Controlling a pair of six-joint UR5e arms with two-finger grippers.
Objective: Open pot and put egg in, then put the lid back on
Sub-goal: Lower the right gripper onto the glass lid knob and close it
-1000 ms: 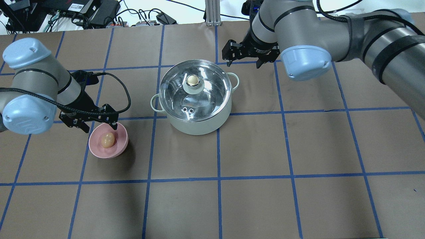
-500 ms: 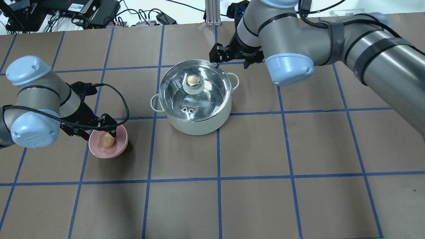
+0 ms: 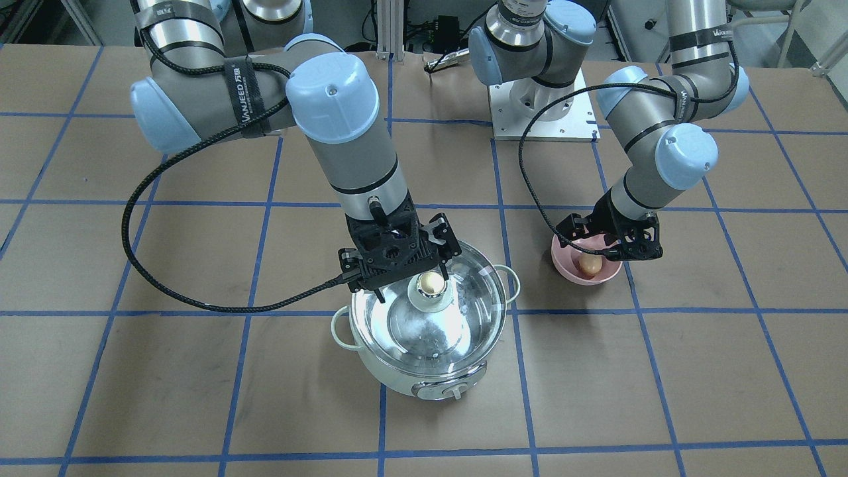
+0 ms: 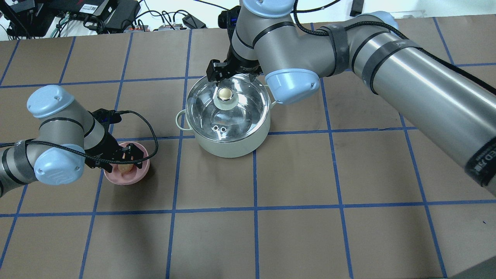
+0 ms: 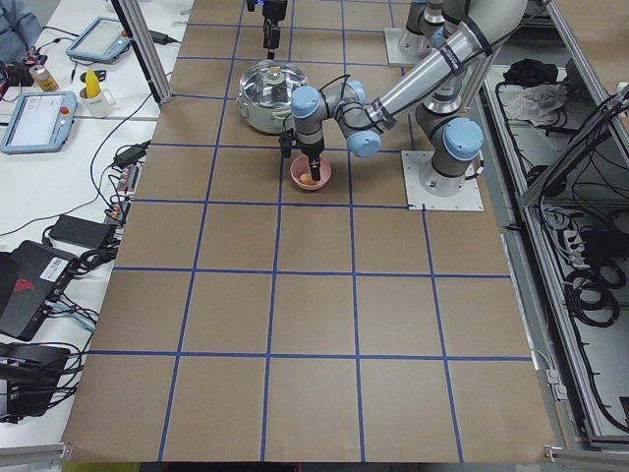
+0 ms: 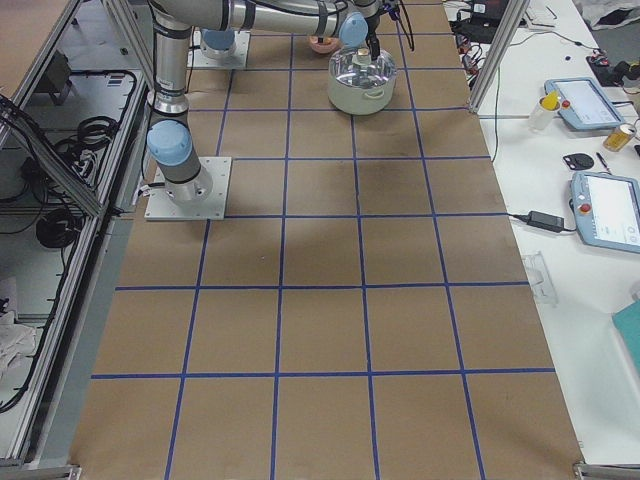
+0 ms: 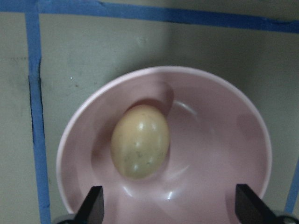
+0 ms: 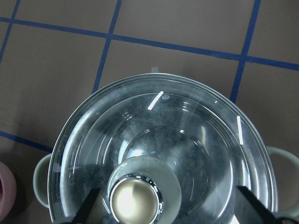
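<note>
The pot [image 4: 228,144] stands mid-tabletop, somewhat nearer the operators' edge. The lid [image 4: 242,112] is seated on it, so the opening step is in hand. The egg [image 7: 140,147] lies in a pink bowl [image 7: 224,135], which sits apart from the pot toward the tabletop's left edge.

The right fingers [image 8: 91,207] are spread wide on either side of the lid's knob [image 8: 135,200], holding nothing and apparently clear of it. The left fingers [image 7: 93,207] are also wide open and empty. They hang over the bowl with the egg between them.

Next, I judge, the right fingers should settle level with the knob, close on it squarely, and lift the lid straight up, clear of the rim. Only then should the egg travel.
</note>
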